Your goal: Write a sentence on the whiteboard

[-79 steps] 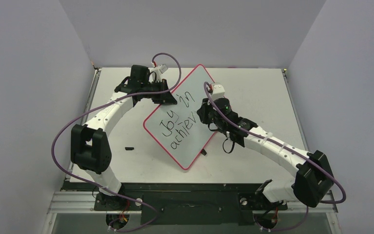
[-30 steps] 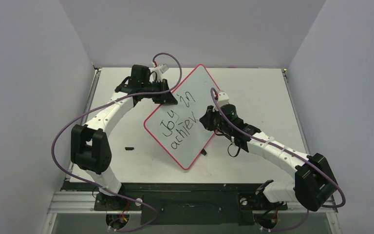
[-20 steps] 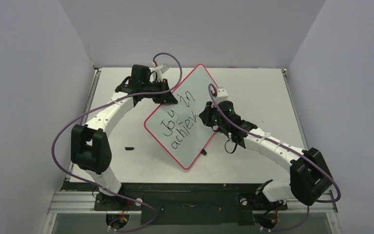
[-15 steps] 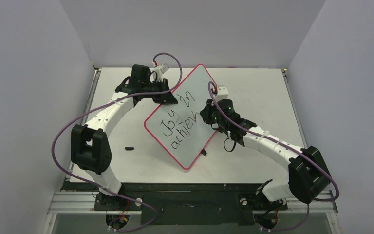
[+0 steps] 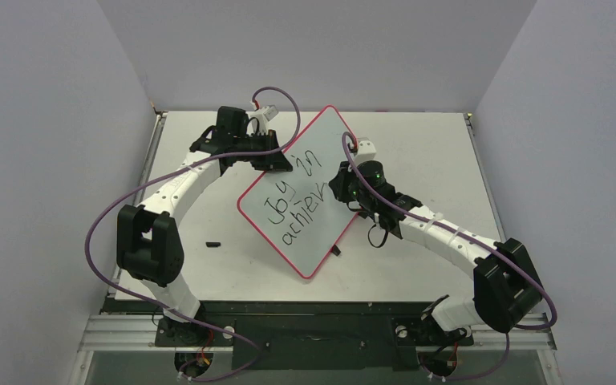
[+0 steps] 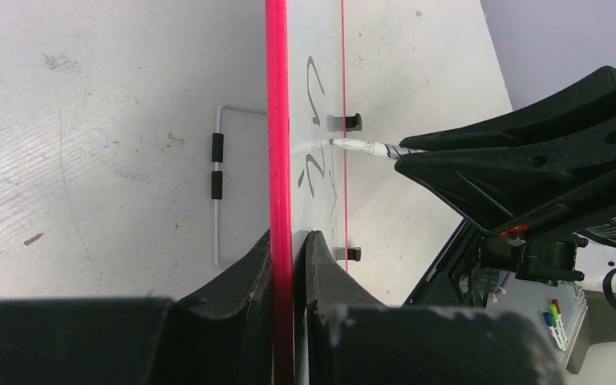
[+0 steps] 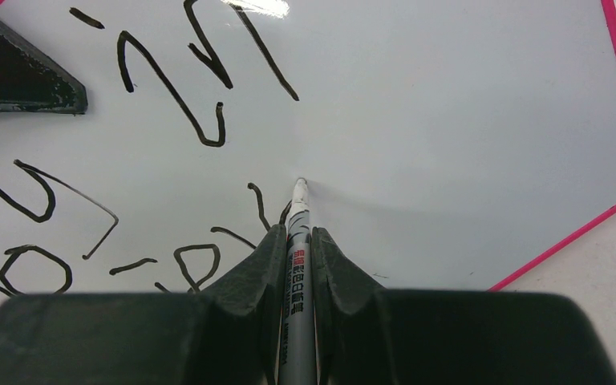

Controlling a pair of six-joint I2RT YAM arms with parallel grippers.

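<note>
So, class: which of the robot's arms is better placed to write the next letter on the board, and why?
Right. The right gripper is shut on the marker, whose tip sits at the whiteboard past the unfinished sentence. The left gripper clamps the whiteboard's rim and holds no pen.

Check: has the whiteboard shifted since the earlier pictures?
No. The whiteboard sits as before: its near corner stays equally far from the small black piece on the table.
</note>
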